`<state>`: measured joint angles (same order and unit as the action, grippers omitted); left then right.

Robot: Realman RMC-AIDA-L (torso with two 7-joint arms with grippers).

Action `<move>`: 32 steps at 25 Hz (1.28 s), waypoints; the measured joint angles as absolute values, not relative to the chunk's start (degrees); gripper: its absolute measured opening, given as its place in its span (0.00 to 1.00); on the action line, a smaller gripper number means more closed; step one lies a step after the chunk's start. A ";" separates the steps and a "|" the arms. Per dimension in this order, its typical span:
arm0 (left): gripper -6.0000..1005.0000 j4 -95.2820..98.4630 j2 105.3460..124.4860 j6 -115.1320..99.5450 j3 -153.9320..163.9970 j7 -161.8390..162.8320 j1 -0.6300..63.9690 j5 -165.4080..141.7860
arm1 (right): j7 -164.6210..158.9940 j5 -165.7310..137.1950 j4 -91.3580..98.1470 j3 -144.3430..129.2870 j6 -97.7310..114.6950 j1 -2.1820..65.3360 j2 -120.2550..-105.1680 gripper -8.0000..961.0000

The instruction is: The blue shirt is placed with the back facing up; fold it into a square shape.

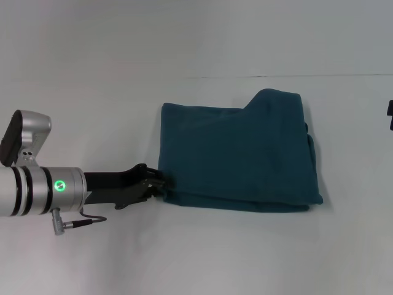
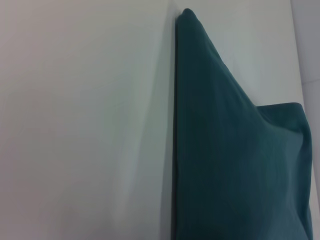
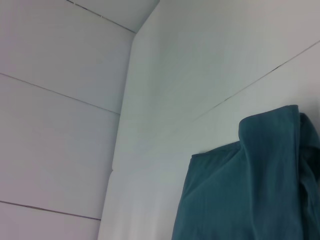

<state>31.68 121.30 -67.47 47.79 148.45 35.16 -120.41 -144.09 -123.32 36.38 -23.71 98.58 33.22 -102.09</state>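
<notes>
The blue shirt (image 1: 236, 153) lies folded on the white table as a rough rectangle, with one raised flap at its far right (image 1: 276, 101). It is plain teal, with no lettering showing. My left gripper (image 1: 161, 184) is low on the table, right at the shirt's near-left corner and touching its edge. In the left wrist view the shirt (image 2: 225, 150) runs along a straight folded edge. The shirt (image 3: 250, 185) also fills the corner of the right wrist view. Only a dark sliver of my right gripper (image 1: 390, 115) shows at the head view's right edge, well off the cloth.
The white table (image 1: 92, 92) extends on every side of the shirt, and its far edge meets a pale wall (image 1: 196, 31). The left arm's silver forearm (image 1: 37, 187) stretches in from the left with a cable under it.
</notes>
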 joint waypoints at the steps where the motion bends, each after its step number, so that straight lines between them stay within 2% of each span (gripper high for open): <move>1: 0.48 31.75 121.32 -67.47 47.88 148.45 35.16 -120.41 | -144.12 -123.34 36.41 -23.72 98.58 33.22 -102.06 0.50; 4: 0.40 31.86 121.33 -67.51 47.90 148.45 35.16 -120.41 | -144.18 -123.41 36.32 -23.73 98.46 33.22 -101.90 0.51; 14: 0.04 32.83 121.27 -68.40 47.49 148.18 33.71 -120.30 | -144.21 -123.41 36.29 -23.42 98.34 33.22 -101.65 0.51; 22: 0.04 36.49 121.62 -73.19 45.52 148.16 28.67 -119.81 | -144.30 -123.26 36.30 -23.25 98.11 33.23 -101.49 0.52; 32: 0.04 36.85 121.47 -77.65 44.14 147.27 27.92 -120.25 | -144.32 -123.27 36.30 -23.20 97.90 33.58 -101.51 0.53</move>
<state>36.85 121.47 -77.65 44.14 147.27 27.92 -120.25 -144.32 -123.27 36.30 -23.20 97.90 33.58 -101.51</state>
